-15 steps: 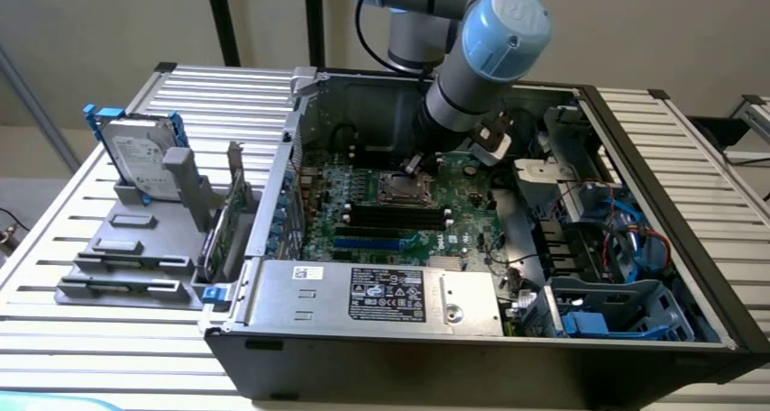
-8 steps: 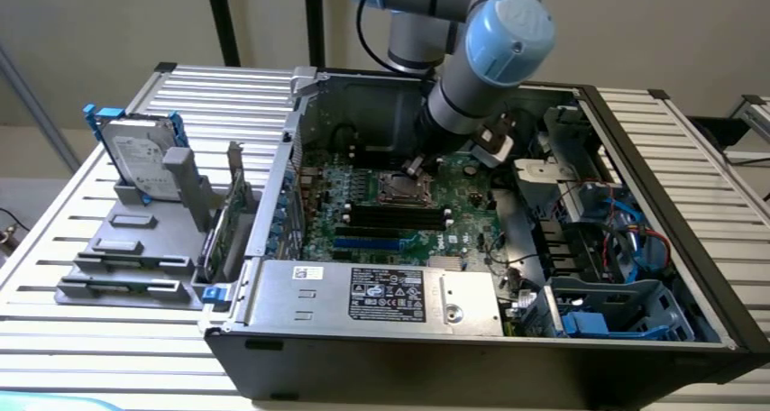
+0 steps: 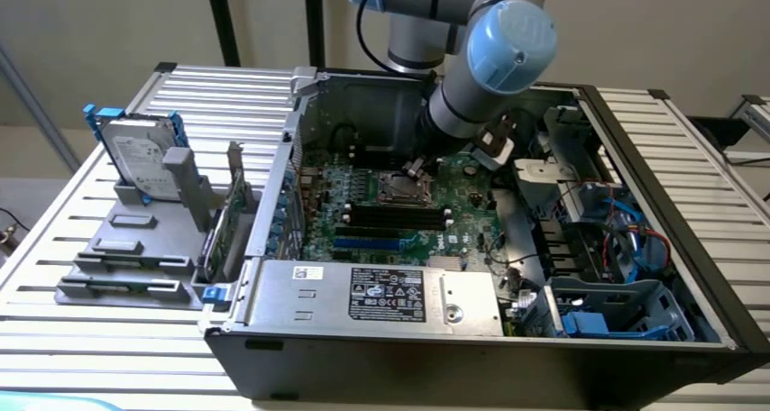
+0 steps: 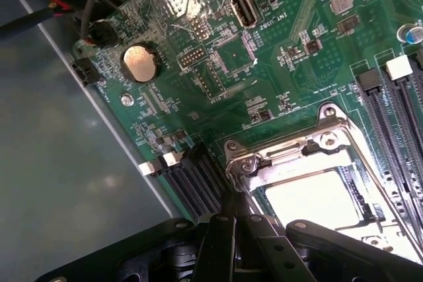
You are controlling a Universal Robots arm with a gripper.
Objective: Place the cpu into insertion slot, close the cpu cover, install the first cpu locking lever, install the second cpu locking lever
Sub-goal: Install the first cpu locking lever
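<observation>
1. gripper pressed shut, empty, tip at the corner of the cpu cover, likely to work a lever there.
2. cpu already seated in the insertion slot, mid-motherboard, cover lowered to pin it flat.

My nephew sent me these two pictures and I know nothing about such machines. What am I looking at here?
A robot arm reaches down into an open computer case lying on a slatted table. One picture is taken from outside, the other from a camera on the arm's wrist. The arm's tool, fingers shut, is at the corner of the cpu cover, a shiny frame closed over the pale cpu on the green circuit board. The tool holds nothing I can make out.
</observation>
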